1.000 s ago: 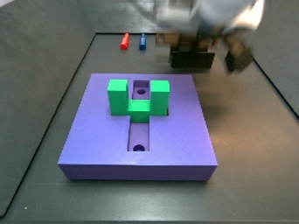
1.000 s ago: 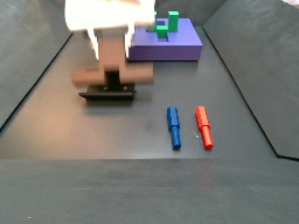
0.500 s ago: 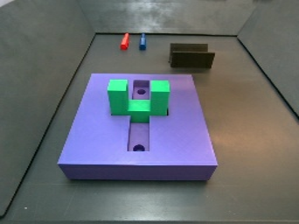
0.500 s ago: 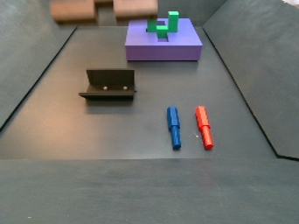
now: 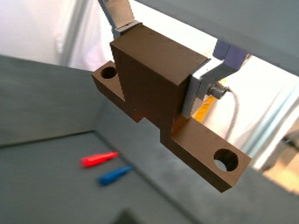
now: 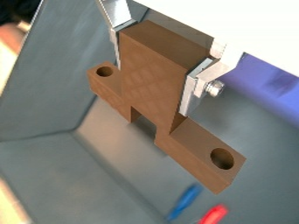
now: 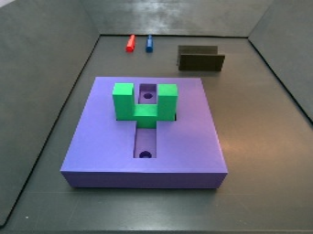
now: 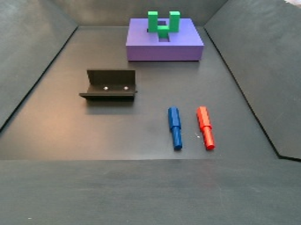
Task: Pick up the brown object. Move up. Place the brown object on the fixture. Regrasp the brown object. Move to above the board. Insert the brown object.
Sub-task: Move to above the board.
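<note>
My gripper (image 5: 160,54) shows in both wrist views (image 6: 160,54), high above the floor and out of both side views. It is shut on the brown object (image 5: 158,83), a T-shaped block; the silver fingers (image 6: 201,80) clamp its thick stem, and its long arm with round holes at both ends (image 6: 176,136) hangs below. The fixture (image 7: 200,58) stands bare on the floor, also seen in a side view (image 8: 111,85). The purple board (image 7: 184,137) with its slot carries a green U-shaped block (image 7: 145,101); the board also shows in a side view (image 8: 165,44).
A red pen (image 8: 206,127) and a blue pen (image 8: 174,127) lie side by side on the dark floor, also in a side view (image 7: 130,42) and far below in both wrist views (image 5: 98,159). Sloped walls bound the floor.
The gripper with the brown object has risen off the fixture and left both side views. The fixture now stands bare.
</note>
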You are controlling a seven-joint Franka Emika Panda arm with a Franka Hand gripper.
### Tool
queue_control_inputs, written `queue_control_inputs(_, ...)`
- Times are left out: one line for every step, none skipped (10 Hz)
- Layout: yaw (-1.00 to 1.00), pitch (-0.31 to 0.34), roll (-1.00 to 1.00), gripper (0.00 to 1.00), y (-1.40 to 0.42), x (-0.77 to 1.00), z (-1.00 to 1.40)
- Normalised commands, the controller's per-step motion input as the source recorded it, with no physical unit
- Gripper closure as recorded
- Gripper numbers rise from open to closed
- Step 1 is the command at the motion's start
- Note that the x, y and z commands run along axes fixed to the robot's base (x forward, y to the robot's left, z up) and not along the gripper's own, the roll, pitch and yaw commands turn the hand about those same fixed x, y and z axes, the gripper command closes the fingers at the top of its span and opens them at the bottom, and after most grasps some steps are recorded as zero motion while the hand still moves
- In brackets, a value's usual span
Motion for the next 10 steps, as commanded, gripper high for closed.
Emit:
queue_control_inputs(0.03, -0.008, -1.00, 1.00, -1.40, -0.94, 0.23)
queue_control_inputs(0.03, -0.016, -1.00, 1.00, -1.40, -0.93, 0.22)
queue_control_inputs(0.03, -0.024, -1.00, 1.00, -1.40, -0.95, 0.23)
queue_control_inputs(0.03, -0.041, -1.00, 1.00, -0.73, -0.53, 0.11)
queue_control_inputs(0.03, -0.050, -1.00, 1.00, -0.44, -0.35, 0.05)
queue_control_inputs(0.02, -0.041, -1.00, 1.00, -0.16, -0.16, 0.02)
queue_control_inputs(0.01, -0.050, -1.00, 1.00, -0.11, -0.11, 0.03)
queue_control_inputs(0.00, -0.055, -0.72, 1.00, -0.03, -0.08, 0.00)
queue_control_inputs(0.00, -0.053, -0.58, 1.00, -0.01, -0.06, 0.01)
queue_control_inputs(0.00, -0.041, -0.34, 1.00, -0.01, -0.05, 0.01)
